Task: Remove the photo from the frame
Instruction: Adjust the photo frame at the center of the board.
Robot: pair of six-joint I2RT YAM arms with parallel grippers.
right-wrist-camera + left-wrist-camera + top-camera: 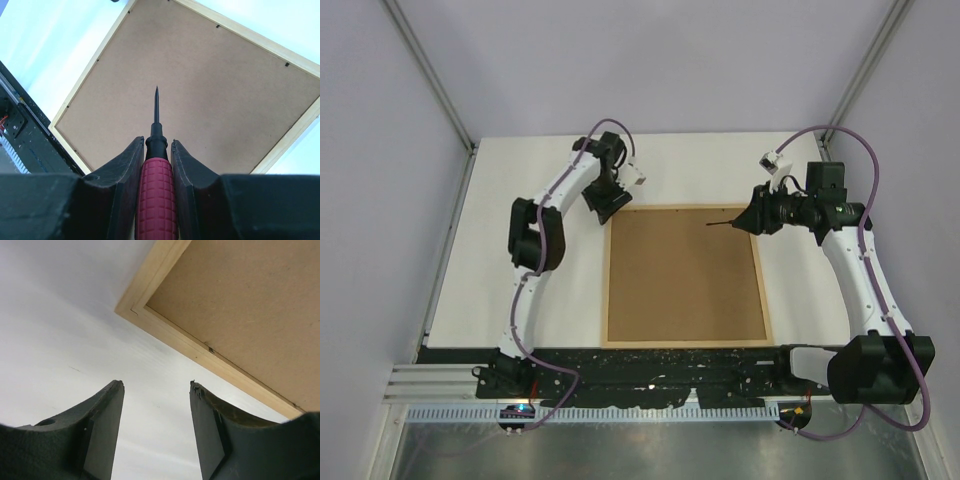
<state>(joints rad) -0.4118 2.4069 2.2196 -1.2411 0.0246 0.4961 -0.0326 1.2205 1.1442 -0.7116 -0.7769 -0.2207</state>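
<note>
The frame [684,280] lies face down at the middle of the table [520,260], its brown back panel up, most likely so the small dark tabs [217,26] along the inner edge can be reached. The photo does not show; I judge it sits under that panel, inside the frame. The right fingers [752,218] are clenched on the red handle of a screwdriver [156,200], whose thin blade points out over the panel near the frame's upper right, seemingly to lever a tab or the panel. The left fingers [604,212] are released, with nothing between them, just off the frame's upper left corner over bare table, perhaps to steady the frame. So the frame lies beside the left fingers and under the tool's tip
</note>
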